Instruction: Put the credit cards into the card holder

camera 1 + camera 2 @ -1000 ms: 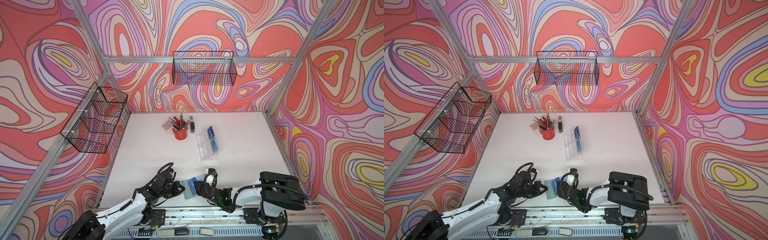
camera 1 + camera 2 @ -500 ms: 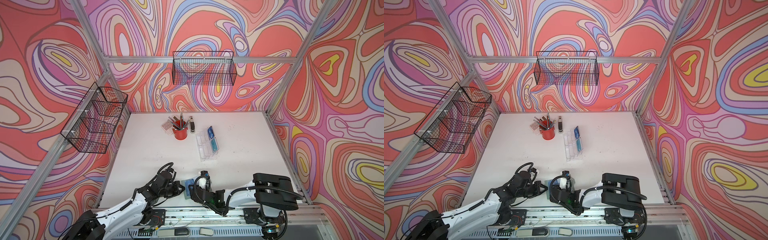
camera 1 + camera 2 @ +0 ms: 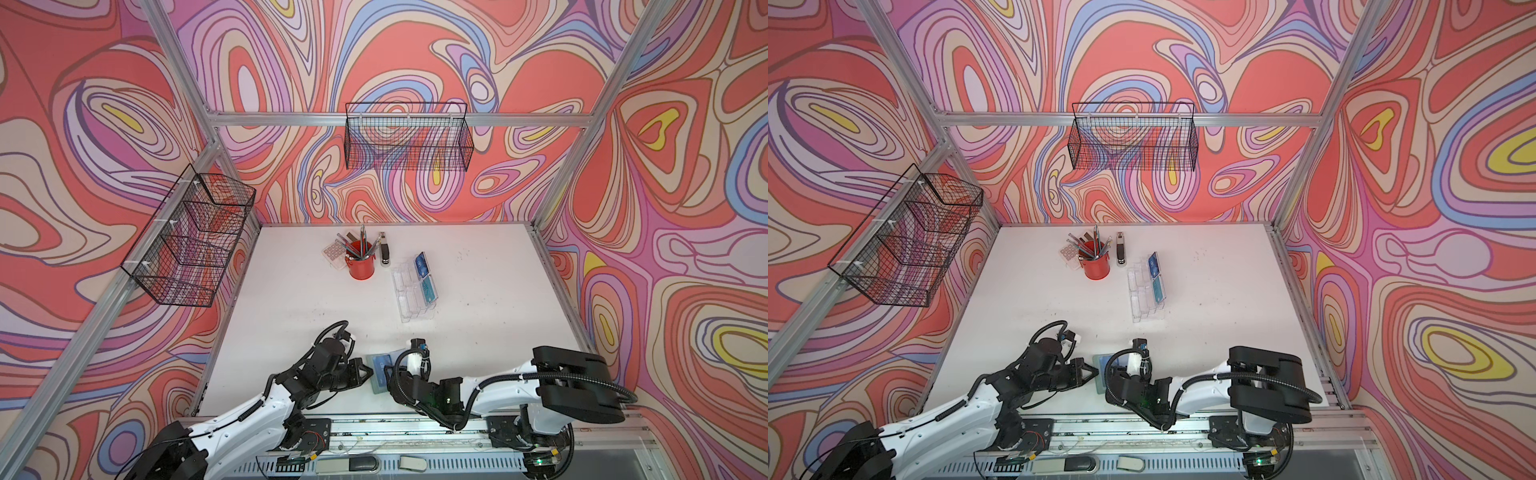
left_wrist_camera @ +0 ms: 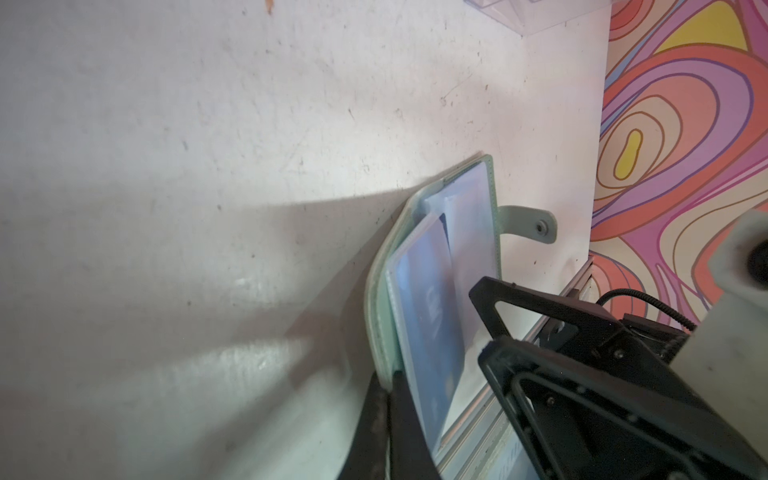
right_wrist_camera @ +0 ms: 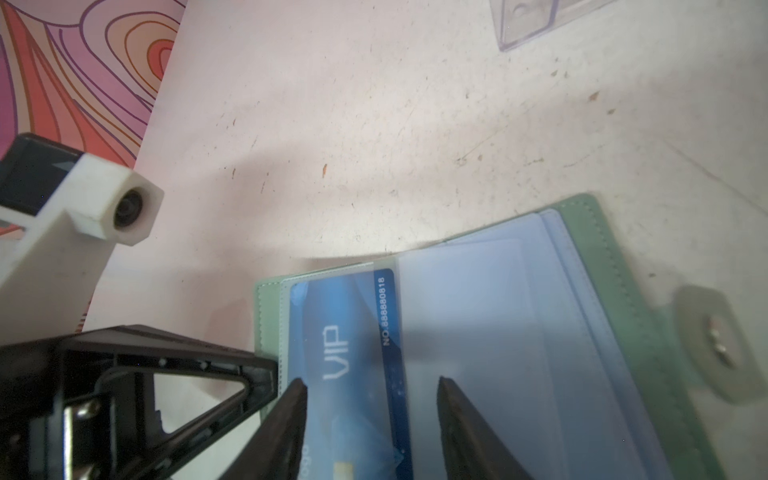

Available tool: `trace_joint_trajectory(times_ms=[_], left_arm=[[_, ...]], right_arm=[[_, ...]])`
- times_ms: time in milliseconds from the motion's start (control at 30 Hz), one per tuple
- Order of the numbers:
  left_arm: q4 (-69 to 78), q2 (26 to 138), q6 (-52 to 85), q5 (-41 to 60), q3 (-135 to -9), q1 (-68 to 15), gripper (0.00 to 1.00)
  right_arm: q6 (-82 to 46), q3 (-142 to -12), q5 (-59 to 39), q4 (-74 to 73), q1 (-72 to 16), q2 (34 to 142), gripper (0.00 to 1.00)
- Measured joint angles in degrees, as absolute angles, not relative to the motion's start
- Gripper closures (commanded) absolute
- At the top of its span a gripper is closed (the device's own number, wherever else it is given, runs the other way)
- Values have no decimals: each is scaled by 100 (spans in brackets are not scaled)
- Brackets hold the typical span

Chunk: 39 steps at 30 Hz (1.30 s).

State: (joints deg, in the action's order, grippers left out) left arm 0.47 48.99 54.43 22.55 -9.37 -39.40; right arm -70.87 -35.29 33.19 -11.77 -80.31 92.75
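Readable: blue card (image 5: 345, 332) shows pale "VIP" and "NO.888880818" through a clear sleeve (image 5: 478, 316). It's in the card holder (image 5: 590, 232), on the side away from the snap strap (image 5: 715, 345).

The holder lies open on the white counter (image 3: 478, 291) near the front edge, between the two arms.

Left hand (image 4: 388, 386): pressed together, pinching the holder's green cover edge.

Right hand (image 5: 372, 386): fingers spread, tips over the blue card, nothing gripped between them. In both top views the right wrist hides part of the holder.

Further back there's a clear tiered acrylic stand (image 3: 405, 291) with a darker blue card (image 3: 421, 264) and a teal card (image 3: 429, 291) standing in its slots. Behind it to the left are a red pen cup (image 3: 360, 268) and a stapler (image 3: 385, 253).

Holder is sage-green, stitched and leather-like, with a metal snap on the strap. Counter is scuffed and speckled.
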Motion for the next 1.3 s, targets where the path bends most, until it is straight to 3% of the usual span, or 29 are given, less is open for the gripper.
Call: trace_joint_trajectory(times_ms=[167, 300, 500, 700, 900, 933, 1033, 1100, 1300], left_arm=[[49, 5100, 5354, 2294, -965, -3940, 100], [47, 5153, 5286, 2290, -974, -3940, 100], [-121, 5273, 5140, 2257, -1118, -3824, 100], [-301, 5376, 5061, 2274, -1155, -3538, 100], [-489, 5349, 4989, 2272, -1229, -3218, 100], [-554, 5325, 4967, 2239, -1262, -3194, 98], [-722, 5199, 4906, 2158, -1337, -3157, 55], [-760, 5148, 4869, 2158, -1341, -3148, 49], [-978, 5065, 4827, 2117, -1352, -3148, 43]], right_arm=[[-6963, -3540, 3216, -1291, -8001, 9472, 48], [-6827, -3553, 3127, -1525, -7979, 9598, 59], [-6412, -3804, 2956, -1658, -7926, 9896, 65], [-6193, -3955, 2956, -1592, -7909, 9981, 62], [-6198, -3793, 3118, -1365, -7924, 9231, 49], [-6230, -3730, 3188, -1317, -7929, 9041, 48], [-6329, -3465, 3437, -1103, -7926, 8451, 46], [-6355, -3420, 3538, -930, -7926, 8333, 45], [-6289, -3489, 3470, -666, -7835, 8628, 46]])
